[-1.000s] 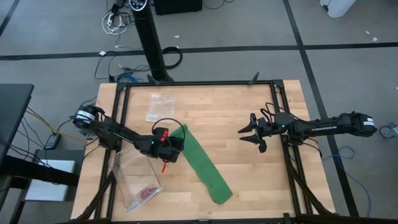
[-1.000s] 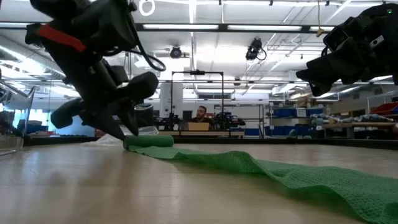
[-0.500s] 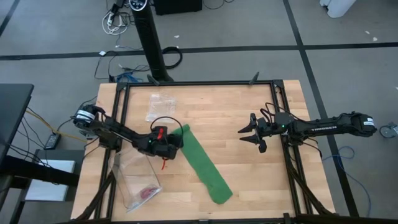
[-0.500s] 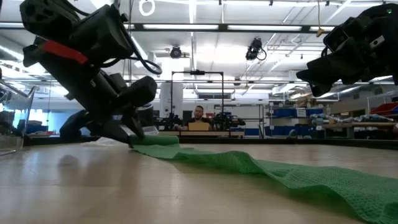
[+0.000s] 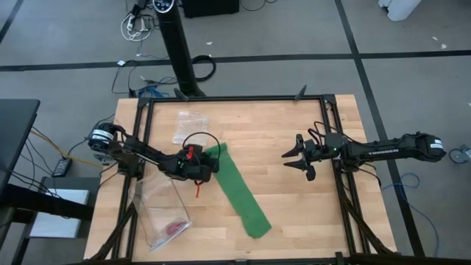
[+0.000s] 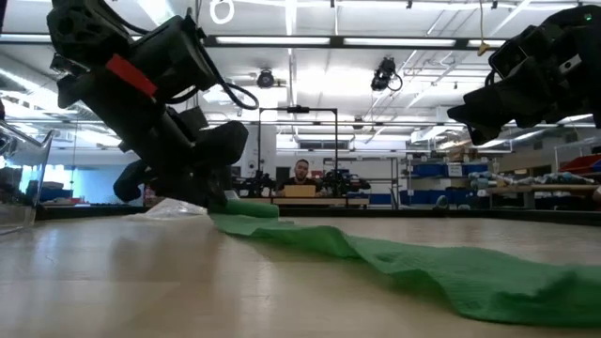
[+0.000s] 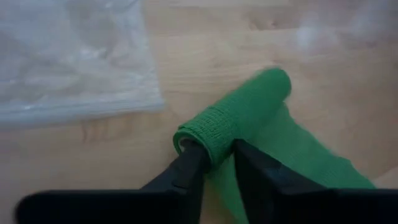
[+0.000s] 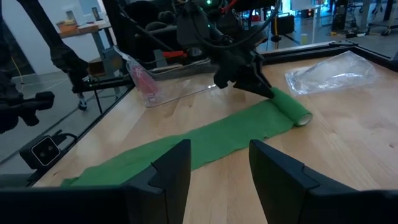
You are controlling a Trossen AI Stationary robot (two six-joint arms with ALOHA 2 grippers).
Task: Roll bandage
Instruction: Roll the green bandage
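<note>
The wooden table (image 5: 272, 132) carried the bandage (image 5: 239, 193), a long green strip running diagonally from near the front edge up to a small rolled end at mid-table, close to a clear plastic bag (image 5: 189, 125). The left gripper (image 7: 216, 163) was clamped on that rolled end, one finger on each side. The right gripper (image 5: 296, 157) hung well apart over the table's right side, its fingers parted and holding nothing.

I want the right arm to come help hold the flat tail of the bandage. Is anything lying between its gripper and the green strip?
Nothing visible. Bare wood lies between the right gripper and the bandage. The clear bags sit to the left of the bandage, near the left gripper, which is pinching the rolled end.
</note>
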